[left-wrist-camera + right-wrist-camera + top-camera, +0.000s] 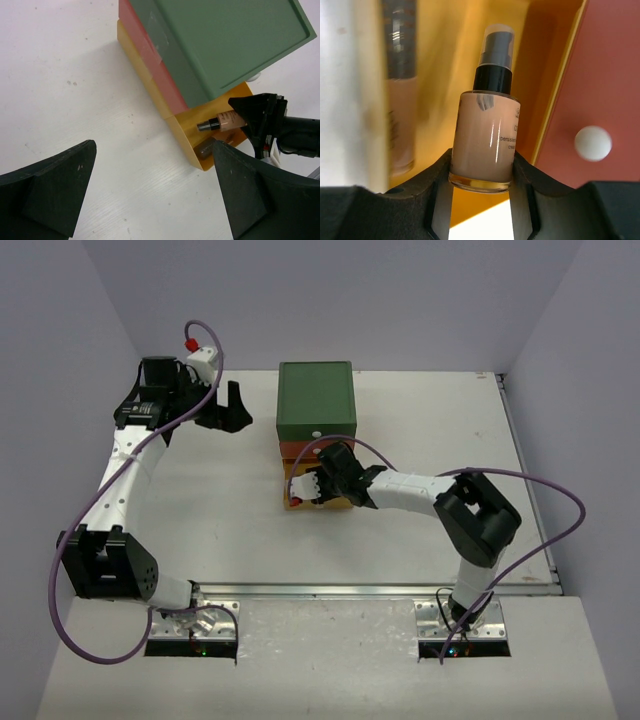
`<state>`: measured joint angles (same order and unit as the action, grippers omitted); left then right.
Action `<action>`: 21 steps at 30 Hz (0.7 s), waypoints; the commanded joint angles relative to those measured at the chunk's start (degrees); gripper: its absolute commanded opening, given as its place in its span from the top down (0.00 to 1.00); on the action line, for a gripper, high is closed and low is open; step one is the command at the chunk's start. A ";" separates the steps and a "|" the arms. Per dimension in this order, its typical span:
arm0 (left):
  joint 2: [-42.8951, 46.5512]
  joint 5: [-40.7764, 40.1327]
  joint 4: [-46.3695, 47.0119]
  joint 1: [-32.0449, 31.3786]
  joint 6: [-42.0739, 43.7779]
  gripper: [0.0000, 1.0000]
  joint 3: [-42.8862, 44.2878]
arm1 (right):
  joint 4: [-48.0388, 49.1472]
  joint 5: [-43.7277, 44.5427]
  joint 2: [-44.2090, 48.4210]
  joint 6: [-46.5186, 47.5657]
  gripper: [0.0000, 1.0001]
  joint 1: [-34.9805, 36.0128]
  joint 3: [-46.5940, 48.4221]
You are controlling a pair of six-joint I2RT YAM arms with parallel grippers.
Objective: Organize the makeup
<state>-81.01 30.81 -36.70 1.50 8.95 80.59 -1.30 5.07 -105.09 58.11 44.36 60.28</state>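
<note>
A peach foundation bottle [485, 132] with a black pump and clear cap sits between the jaws of my right gripper [482, 162], which is shut on its lower end. In the left wrist view the bottle [225, 121] hangs over the pulled-out yellow drawer [186, 140]. A second peach tube [400, 105] with a grey cap lies in that drawer, along with a small dark brown item [205, 148]. Far back on the left, my left gripper [228, 408] stands open over bare table with nothing between its fingers.
The three-drawer box has a green top [316, 398]. Its orange-red drawer front [612, 75] is closed and carries a white knob [592, 143]. Purple cables loop around both arms. The table's metal front edge [380, 590] runs just ahead of the arm bases.
</note>
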 commanded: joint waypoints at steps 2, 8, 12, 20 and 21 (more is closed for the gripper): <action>1.83 -0.49 1.00 0.08 1.14 0.00 -0.09 | 3.59 2.83 -3.03 2.00 0.69 -0.41 5.23; 0.22 0.30 1.10 0.08 0.78 0.00 1.29 | 2.56 0.85 -1.00 0.43 0.46 -0.41 6.05; -1.75 3.76 1.22 0.06 0.98 0.00 2.64 | 0.42 0.38 1.73 0.87 0.39 -0.38 6.43; -5.13 4.06 1.80 -1.26 1.58 0.00 7.50 | -7.76 2.60 8.56 -5.65 0.37 2.27 8.09; -5.69 3.63 1.82 -1.87 1.79 0.00 8.47 | -9.30 2.96 9.87 -8.23 0.35 3.36 8.50</action>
<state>-85.70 33.82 -36.66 1.12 9.47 84.01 -5.79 6.56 -101.35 57.21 44.75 65.13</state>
